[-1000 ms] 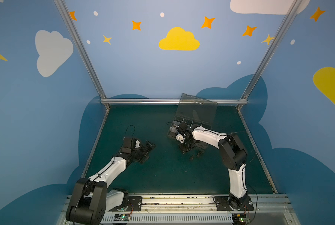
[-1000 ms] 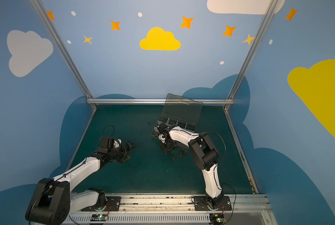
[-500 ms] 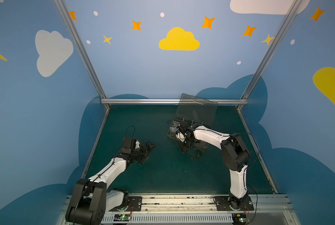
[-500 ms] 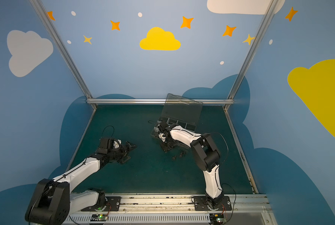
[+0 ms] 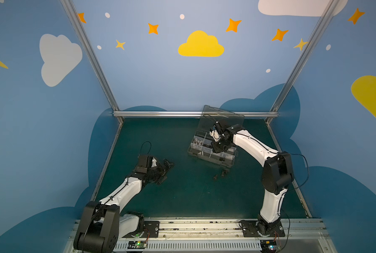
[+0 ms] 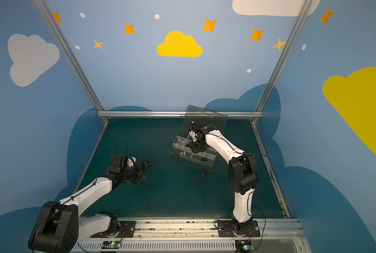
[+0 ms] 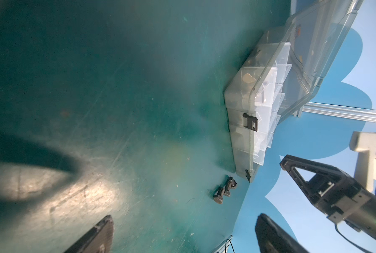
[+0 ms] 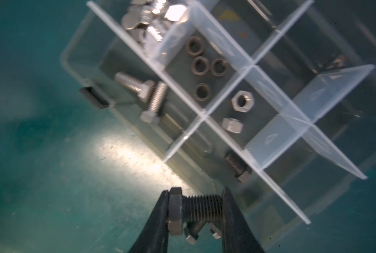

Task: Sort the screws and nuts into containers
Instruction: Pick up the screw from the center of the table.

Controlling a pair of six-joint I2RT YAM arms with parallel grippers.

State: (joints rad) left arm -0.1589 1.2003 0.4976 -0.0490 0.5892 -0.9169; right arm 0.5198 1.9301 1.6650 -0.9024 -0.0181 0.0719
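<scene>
On the green worktop (image 5: 182,197), a few stubby black screws (image 7: 223,192) lie outside the partly filled clear plastic organizer box (image 5: 204,157), while your right fingers (image 8: 158,219) grasp another black screw (image 8: 201,204) and your left fingers (image 7: 97,236) spread empty.

black screw (image 8: 201,204) clamped crosswise above the open, part-filled organizer box (image 8: 204,115).

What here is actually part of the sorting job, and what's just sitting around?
Part of the job: clear box, black bolt in the right gripper, loose black bolts on the mat, sorted silver bolts and nuts.
Just there: painted clouds, metal rail.
</scene>
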